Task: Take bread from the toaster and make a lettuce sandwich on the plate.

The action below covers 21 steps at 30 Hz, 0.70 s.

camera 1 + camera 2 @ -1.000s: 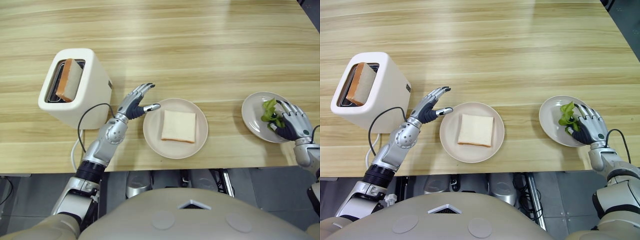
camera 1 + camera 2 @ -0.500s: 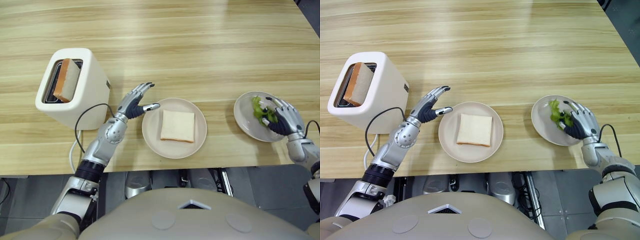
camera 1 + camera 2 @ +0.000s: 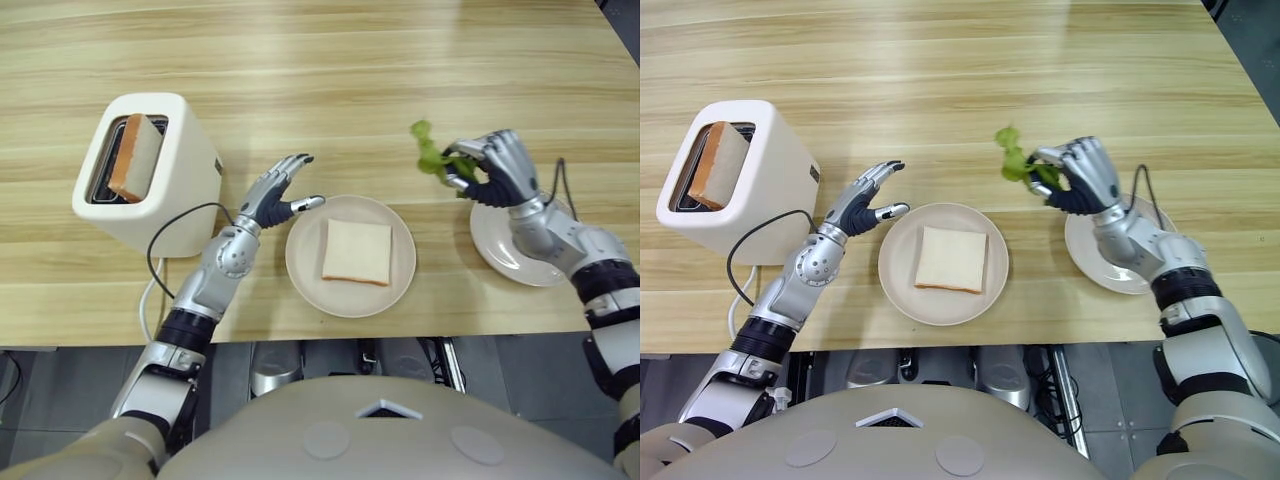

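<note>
A white toaster (image 3: 150, 175) stands at the left with one bread slice (image 3: 137, 158) sticking up from its slot. A beige plate (image 3: 300, 270) in the middle holds a flat slice of white bread (image 3: 357, 251). My left hand (image 3: 277, 194) hovers open between toaster and plate, just off the plate's left rim. My right hand (image 3: 492, 166) is shut on a green lettuce leaf (image 3: 430, 155), held in the air above the table between the middle plate and a smaller grey plate (image 3: 510, 255) at the right.
The toaster's white cord (image 3: 165, 240) loops along the table toward the front edge, left of my left forearm. Bare wooden tabletop (image 3: 350, 80) stretches across the whole far side.
My right hand lifted the lettuce off the grey plate and carried it up and left toward the middle plate. The left hand shifted slightly forward, still open.
</note>
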Each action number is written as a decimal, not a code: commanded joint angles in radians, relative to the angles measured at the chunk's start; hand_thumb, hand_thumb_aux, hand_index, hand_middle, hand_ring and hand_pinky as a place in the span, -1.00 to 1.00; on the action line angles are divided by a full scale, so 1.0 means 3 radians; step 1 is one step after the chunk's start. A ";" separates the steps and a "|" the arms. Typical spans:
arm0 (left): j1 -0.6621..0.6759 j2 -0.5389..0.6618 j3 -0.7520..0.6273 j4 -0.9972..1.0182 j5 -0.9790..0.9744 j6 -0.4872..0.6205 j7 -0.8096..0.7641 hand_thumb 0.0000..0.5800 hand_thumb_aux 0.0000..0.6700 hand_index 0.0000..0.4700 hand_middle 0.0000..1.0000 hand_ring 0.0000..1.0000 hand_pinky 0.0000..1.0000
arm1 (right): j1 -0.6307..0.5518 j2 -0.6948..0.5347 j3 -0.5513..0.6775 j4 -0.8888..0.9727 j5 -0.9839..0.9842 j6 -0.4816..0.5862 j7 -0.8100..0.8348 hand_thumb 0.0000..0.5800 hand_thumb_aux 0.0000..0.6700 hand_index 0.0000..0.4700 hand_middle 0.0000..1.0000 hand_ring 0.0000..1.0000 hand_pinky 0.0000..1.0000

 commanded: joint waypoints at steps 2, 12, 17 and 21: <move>-0.0058 0.0034 0.0082 0.0126 -0.0082 -0.0040 0.0031 -1.00 -1.00 -1.00 -1.00 -1.00 -1.00 | -0.0154 0.0391 0.0287 -0.0060 -0.0220 0.0015 0.0354 1.00 1.00 0.96 1.00 1.00 1.00; 0.0021 0.0220 0.0412 0.0014 -0.0227 -0.0046 0.0104 -1.00 -1.00 -1.00 -1.00 -1.00 -1.00 | -0.0368 0.0816 0.0866 0.0472 -0.0558 -0.0057 0.0776 1.00 1.00 0.96 1.00 1.00 1.00; 0.0051 0.0241 0.0540 -0.0072 -0.0262 -0.0025 0.0135 -1.00 -1.00 -1.00 -1.00 -1.00 -1.00 | -0.0354 0.0806 0.1018 0.0578 -0.0645 -0.0052 0.0863 1.00 1.00 0.96 1.00 1.00 1.00; 0.0049 0.0209 0.0515 -0.0067 -0.0255 -0.0014 0.0124 -1.00 -1.00 -1.00 -1.00 -1.00 -1.00 | -0.0343 0.0732 0.1008 0.0519 -0.0602 -0.0086 0.0898 0.76 0.30 0.27 0.78 0.78 0.78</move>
